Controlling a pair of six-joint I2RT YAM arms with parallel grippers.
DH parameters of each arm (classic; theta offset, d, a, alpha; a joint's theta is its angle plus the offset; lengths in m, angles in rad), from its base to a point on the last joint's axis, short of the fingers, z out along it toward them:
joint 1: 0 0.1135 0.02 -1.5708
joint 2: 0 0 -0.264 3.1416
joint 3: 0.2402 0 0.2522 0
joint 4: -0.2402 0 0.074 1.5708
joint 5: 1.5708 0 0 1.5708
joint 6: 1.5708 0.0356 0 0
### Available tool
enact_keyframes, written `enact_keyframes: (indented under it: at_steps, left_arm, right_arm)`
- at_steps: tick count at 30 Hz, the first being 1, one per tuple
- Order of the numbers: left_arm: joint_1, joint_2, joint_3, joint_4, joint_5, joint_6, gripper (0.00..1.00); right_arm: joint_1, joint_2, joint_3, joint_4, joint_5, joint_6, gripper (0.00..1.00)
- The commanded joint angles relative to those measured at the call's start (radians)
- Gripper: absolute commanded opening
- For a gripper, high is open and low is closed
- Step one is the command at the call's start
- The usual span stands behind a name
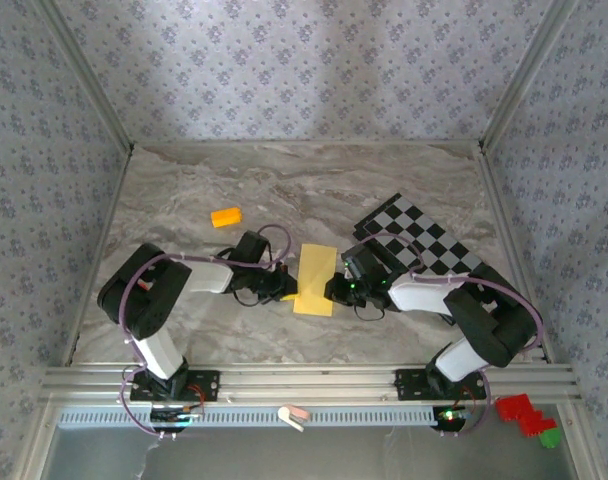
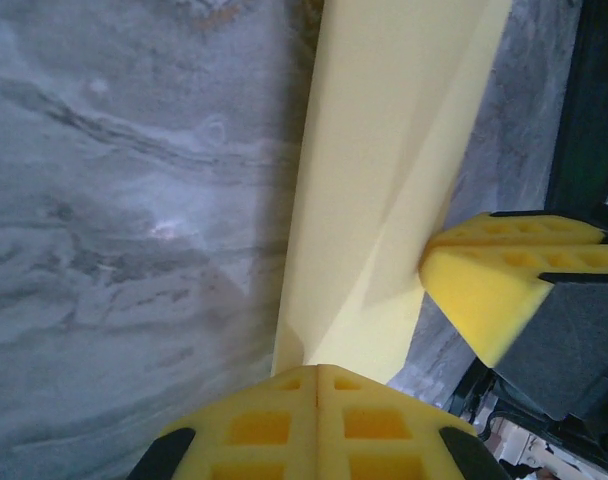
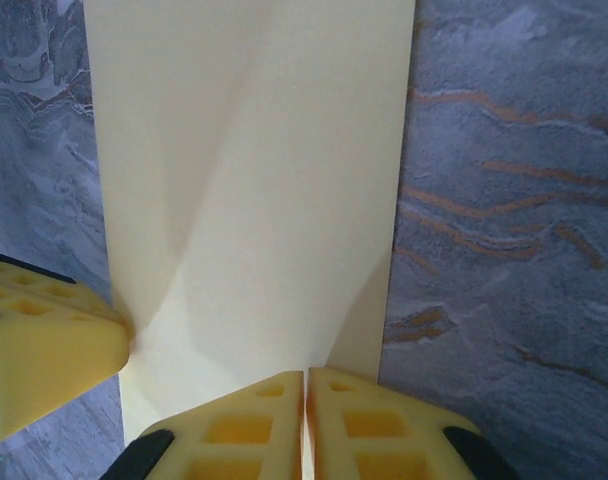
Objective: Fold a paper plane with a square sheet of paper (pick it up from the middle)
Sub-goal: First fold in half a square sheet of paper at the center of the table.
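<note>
Paper sheet (image 1: 315, 278), pale yellow, thin and plain, lies at mid-table as a narrow rectangle, long side running near to far, b/w the two grippers. Faint diagonal creases shade its surface in the right wrist view (image 3: 254, 200). In the left wrist view (image 2: 384, 150) it rises as a long strip.

Left gripper (image 1: 284, 285) sits at the sheet's left edge, toward the near end. Its yellow foam pads (image 2: 274, 425) are pressed together w/ no paper between them, so the shut jaws just rest on the sheet. Right gripper (image 1: 334, 290) sits opposite at the right edge. Its pads (image 3: 374, 430) are also closed tight w/ the paper flat beneath them. Each wrist cam shows the other gripper's yellow fingertip touching the sheet's far side.

Grey marble-pattern tabletop (image 1: 284, 180) carries everything. Small orange rectangular block (image 1: 226, 216) lies far-left of the sheet, well apart. Black-and-white checkered board (image 1: 416, 240) lies flat on the right, partly under the right arm. Small pink-and-white object (image 1: 294, 415) rests on the near metal rail b/w the arm bases; red and green pieces (image 1: 526, 414) sit at the near right corner. Floral wallpaper panels (image 1: 304, 60) enclose the table.
</note>
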Motion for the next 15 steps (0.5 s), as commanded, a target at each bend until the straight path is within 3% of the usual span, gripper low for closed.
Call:
enact_keyframes:
  at_steps: [1, 9, 15]
  left_arm:
    - [0.007, 0.025, 0.028, 0.006, 0.019, 0.028, 0.0]
    - [0.009, 0.04, 0.016, -0.069, -0.016, 0.077, 0.0]
    - [0.008, 0.067, 0.022, -0.147, -0.039, 0.135, 0.0]
  right_arm:
    - [0.004, 0.026, -0.003, -0.079, 0.048, 0.006, 0.12]
    - [0.001, 0.013, 0.009, -0.088, 0.04, -0.01, 0.15]
    - [-0.001, -0.003, 0.04, -0.082, 0.006, -0.041, 0.25]
